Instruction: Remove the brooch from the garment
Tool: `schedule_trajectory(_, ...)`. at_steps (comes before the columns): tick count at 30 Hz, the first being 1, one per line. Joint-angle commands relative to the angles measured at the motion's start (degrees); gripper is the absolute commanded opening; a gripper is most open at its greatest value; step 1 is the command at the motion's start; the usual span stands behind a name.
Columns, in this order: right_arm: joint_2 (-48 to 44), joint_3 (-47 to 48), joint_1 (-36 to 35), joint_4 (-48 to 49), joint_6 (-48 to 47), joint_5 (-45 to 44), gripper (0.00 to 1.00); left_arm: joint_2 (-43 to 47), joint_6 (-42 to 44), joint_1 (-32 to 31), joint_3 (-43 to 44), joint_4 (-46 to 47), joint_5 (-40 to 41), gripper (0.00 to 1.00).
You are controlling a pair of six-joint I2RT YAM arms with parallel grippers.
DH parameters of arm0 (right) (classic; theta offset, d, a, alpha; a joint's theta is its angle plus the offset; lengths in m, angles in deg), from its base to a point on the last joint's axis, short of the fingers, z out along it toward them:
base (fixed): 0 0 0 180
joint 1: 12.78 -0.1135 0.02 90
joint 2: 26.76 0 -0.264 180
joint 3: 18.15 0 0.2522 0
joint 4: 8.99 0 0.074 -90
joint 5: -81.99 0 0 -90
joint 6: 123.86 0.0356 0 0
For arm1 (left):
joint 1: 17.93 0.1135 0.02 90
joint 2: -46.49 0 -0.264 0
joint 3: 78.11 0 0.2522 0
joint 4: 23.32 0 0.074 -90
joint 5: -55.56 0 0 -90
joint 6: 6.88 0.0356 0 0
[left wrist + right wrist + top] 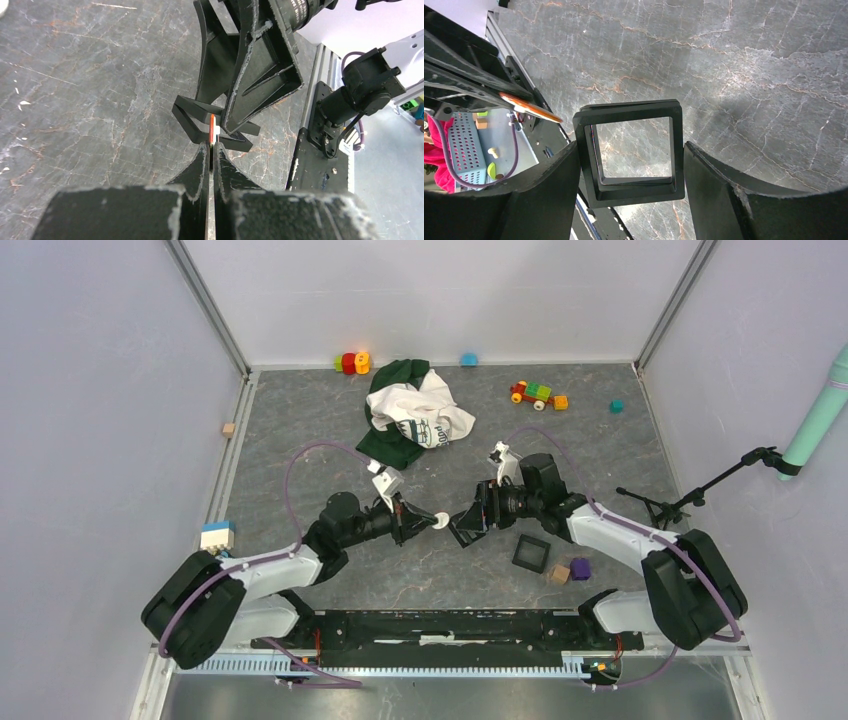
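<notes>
left end effector (211, 150) is pinching the brooch (212, 129) edge-on at mid-frame, well apart from the garment (410, 415) lying upper centre on the worktop (300, 420); right end effector (630, 150) is clamping a black frame (634, 110).

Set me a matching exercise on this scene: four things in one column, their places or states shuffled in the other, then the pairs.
Things:
1. brooch
2. garment
3. purple cube
4. right gripper

Places or states:
A. crumpled at the far side of the table
B. holding a black square frame
C. pinched in the left gripper
D. on the table beside a tan cube

Pairs: 1-C, 2-A, 3-D, 4-B
</notes>
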Motion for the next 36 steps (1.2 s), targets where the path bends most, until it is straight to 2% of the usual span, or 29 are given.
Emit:
schedule_trajectory(1,-2.2,-0.2,-0.5,3.2,1.4,2.3,0.62,-3.0,-4.4,-0.3,2.4,5.0,-1.6,0.02)
schedule_trajectory(7,-3.5,-0.5,-0.4,4.8,3.1,3.9,0.61,-6.5,-4.4,-0.2,3.6,2.9,-2.1,0.02)
schedule_trajectory(13,-4.2,-0.6,-0.5,5.3,4.2,3.1,0.61,-3.1,1.4,-0.3,5.7,-13.2,5.0,0.02)
schedule_trajectory(15,-3.5,-2.0,-0.4,8.7,7.0,4.1,0.6,-1.9,4.2,-0.3,5.7,-16.1,6.4,0.02)
schedule_trajectory(19,-1.3,-7.8,-0.4,25.0,19.6,8.8,0.59,-1.0,10.0,-0.3,8.1,-26.1,11.2,0.02)
schedule_trajectory(21,-0.5,-9.2,-0.4,29.2,22.6,9.5,0.59,-1.2,11.9,-0.4,8.9,-28.5,11.3,0.02)
schedule_trajectory(25,0.5,-8.7,-0.4,27.5,21.5,8.2,0.59,1.9,13.3,-0.4,8.5,-28.4,10.5,0.02)
schedule_trajectory(31,4.8,-8.7,-0.4,31.6,24.1,7.6,0.59,8.1,16.9,-0.6,5.6,-23.7,11.4,0.02)
schedule_trajectory(36,9.3,-7.4,-0.3,36.3,26.9,8.6,0.59,10.9,26.8,-2.3,2.0,-17.8,14.8,0.02)
